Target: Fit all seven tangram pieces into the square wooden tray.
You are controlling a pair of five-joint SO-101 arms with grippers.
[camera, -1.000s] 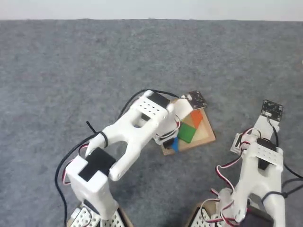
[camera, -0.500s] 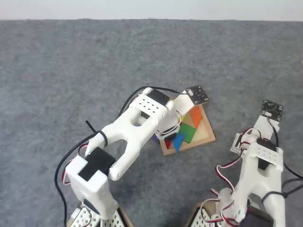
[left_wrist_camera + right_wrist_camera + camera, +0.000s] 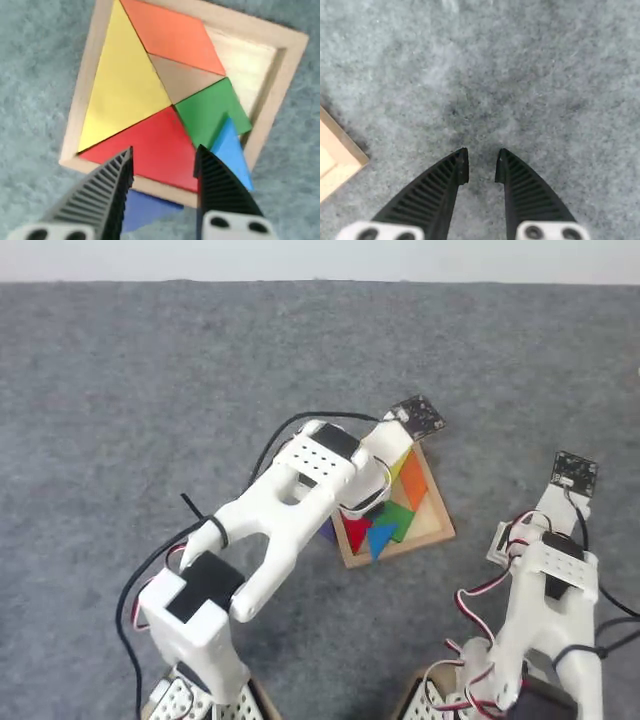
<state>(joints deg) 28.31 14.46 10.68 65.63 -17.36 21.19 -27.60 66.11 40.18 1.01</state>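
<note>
The left arm (image 3: 285, 515) stretches from its base up to the tray (image 3: 432, 536), its wrist bent over the tray's left side. The left gripper (image 3: 164, 150) hangs just above the tray's left part, pointing down, its fingers (image 3: 112, 185) spread wide with nothing between them. The right arm (image 3: 545, 590) stands folded, well apart from the tray on its right. The right gripper (image 3: 481, 151) points down at the surface just beside the tray's corner, fingers parted by a narrow gap, empty.
</note>
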